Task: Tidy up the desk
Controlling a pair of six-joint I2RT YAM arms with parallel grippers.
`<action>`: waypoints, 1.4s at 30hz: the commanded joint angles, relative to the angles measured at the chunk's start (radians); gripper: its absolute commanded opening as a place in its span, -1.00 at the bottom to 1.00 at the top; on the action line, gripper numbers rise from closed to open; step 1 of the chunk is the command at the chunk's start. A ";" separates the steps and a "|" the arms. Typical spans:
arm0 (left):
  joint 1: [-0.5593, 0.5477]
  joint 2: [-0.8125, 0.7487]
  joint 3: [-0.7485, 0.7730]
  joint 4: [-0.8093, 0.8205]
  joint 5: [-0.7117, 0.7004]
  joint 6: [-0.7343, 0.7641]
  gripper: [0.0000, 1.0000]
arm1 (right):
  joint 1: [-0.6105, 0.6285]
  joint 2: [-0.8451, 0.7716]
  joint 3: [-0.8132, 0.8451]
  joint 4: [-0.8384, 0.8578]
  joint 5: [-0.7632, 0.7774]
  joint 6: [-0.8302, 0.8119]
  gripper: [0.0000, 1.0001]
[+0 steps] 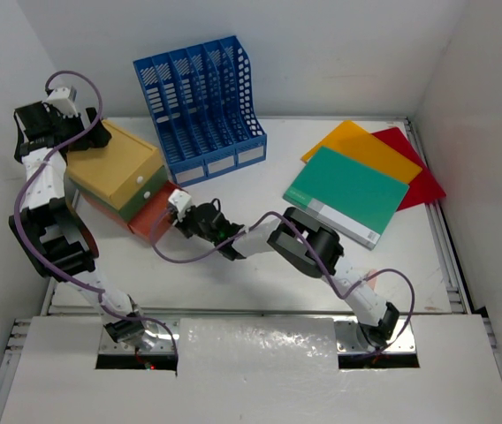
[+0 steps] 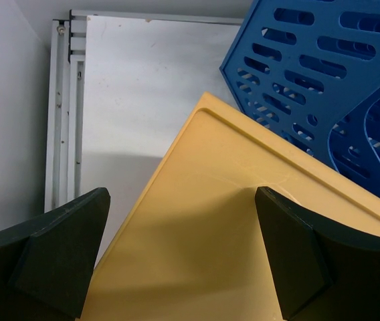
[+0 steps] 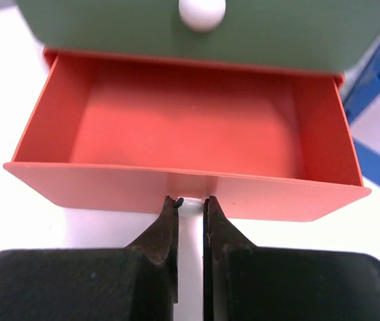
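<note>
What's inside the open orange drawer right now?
Nothing shows inside the orange drawer: its floor and side walls are bare. The rear strip sits under the green drawer above it, so anything back there is hidden.

One desk [image 1: 233, 287]. One blue file rack [image 1: 200, 106]. One drawer box [image 1: 101, 159] holding three drawers: yellow drawer [image 1: 117, 187], green drawer [image 3: 110, 33], orange drawer [image 3: 183, 114]. Three white knobs: yellow drawer knob [image 1: 139, 179], green drawer knob [image 3: 202, 12], orange drawer knob [image 3: 190, 207]. Three flat folders: green folder [image 1: 346, 193], orange folder [image 1: 363, 147], red folder [image 1: 421, 172]. Two robot arms: left arm [image 1: 43, 190], right arm [image 1: 308, 243].
</note>
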 commanded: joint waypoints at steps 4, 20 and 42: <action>-0.023 0.089 -0.052 -0.196 -0.082 0.042 0.77 | -0.020 -0.074 -0.078 0.016 0.009 0.020 -0.46; -0.022 0.077 -0.078 -0.161 -0.051 0.066 0.82 | -0.039 -0.783 -0.466 -1.035 0.448 0.218 0.98; -0.022 0.085 -0.064 -0.111 0.047 0.139 0.82 | -0.714 -1.519 -1.018 -1.540 0.507 0.741 0.98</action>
